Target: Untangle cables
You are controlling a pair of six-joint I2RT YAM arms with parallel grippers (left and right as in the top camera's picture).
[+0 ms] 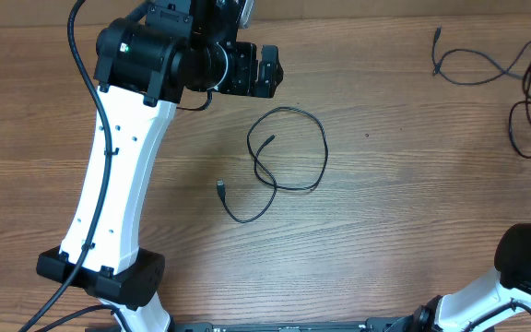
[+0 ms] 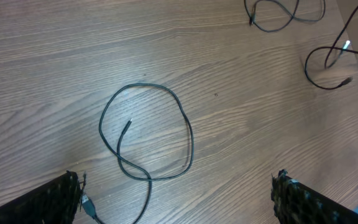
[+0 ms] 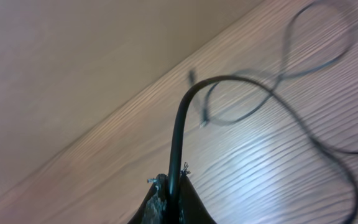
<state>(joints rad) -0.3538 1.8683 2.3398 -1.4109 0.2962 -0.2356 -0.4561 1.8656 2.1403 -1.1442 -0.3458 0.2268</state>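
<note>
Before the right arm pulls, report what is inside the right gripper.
A thin black cable rises out of the shut right gripper and curves away over the table. The pinched stretch is hidden inside the gripper, so how deep it sits cannot be seen.

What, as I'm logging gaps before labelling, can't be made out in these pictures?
- Right wrist: blur hides where the thin black cable pinched in the right gripper ends.
- Overhead: the thin black tangled cables run off the right frame edge.
- Left wrist: the thin black looped cable leaves the bottom edge.
</note>
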